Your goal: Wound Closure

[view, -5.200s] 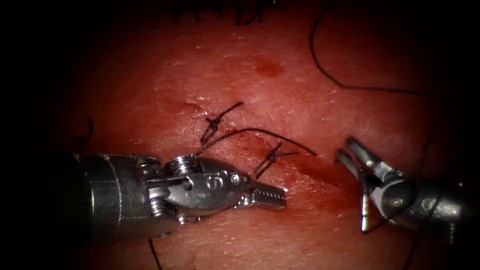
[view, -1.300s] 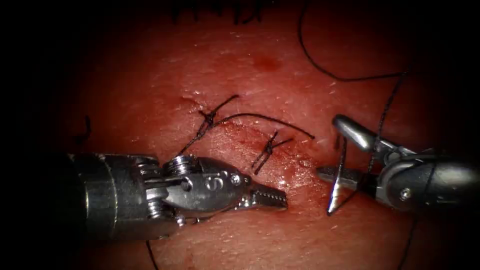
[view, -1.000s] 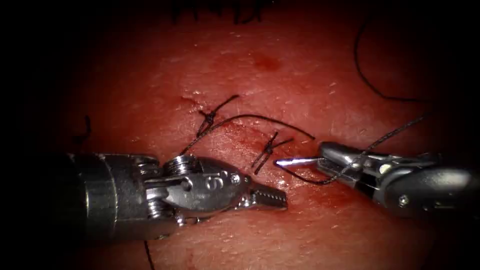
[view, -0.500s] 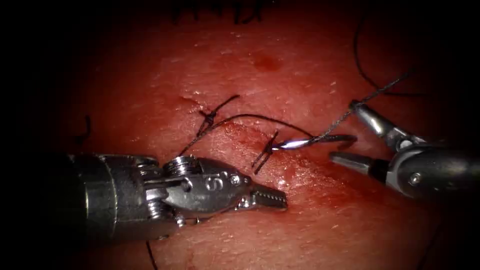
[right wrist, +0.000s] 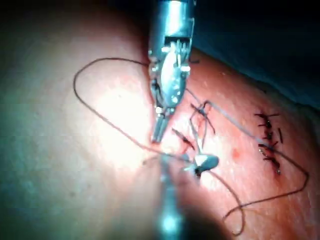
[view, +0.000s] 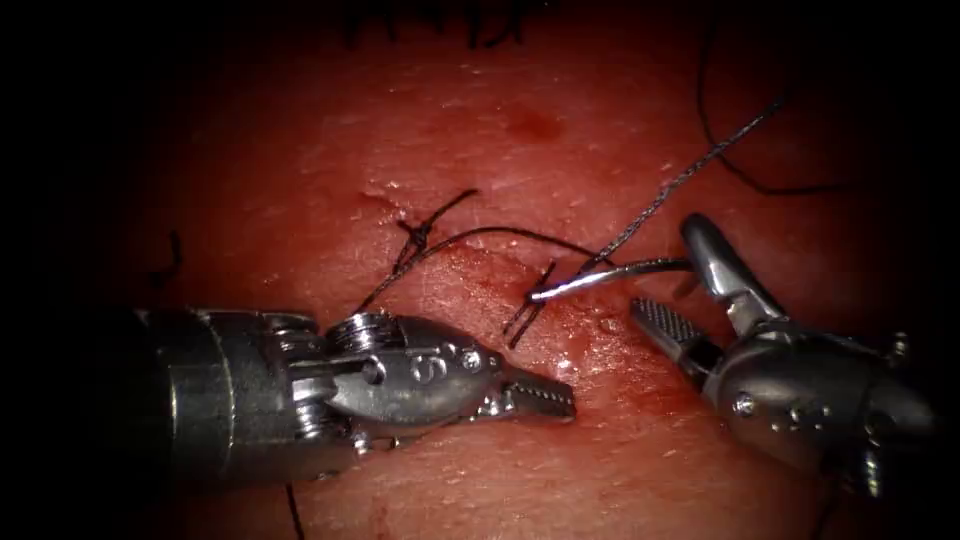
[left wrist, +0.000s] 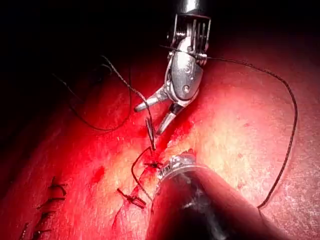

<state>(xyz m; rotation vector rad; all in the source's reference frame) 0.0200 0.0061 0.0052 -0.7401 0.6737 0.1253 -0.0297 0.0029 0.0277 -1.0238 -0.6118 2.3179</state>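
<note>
On the tissue (view: 560, 150), the curved needle (view: 610, 275) lies across the cut, free of both tools. Its bright point rests by the lower knot (view: 540, 300); I cannot tell if it is in the tissue. Thread (view: 680, 180) rises from the needle to the upper right. My right tool (view: 667, 265) stands open on the cut's right side, its jaws around the needle's tail end without gripping it. My left tool (view: 540, 397) lies left of the cut, shut, with nothing seen between its jaws. In the left wrist view the right tool (left wrist: 149, 120) straddles the needle (left wrist: 151, 135).
A second knot (view: 420, 240) with cut ends sits further up the cut. Red fluid (view: 600, 370) wets the open lower part of the cut. Finished stitches (right wrist: 267, 135) lie beyond. A long thread loop (left wrist: 290, 125) trails over the tissue.
A second ago the right tool was shut on the needle. It opened and let go, and the needle shifted upward to lie by the lower knot. The left tool stayed still.
</note>
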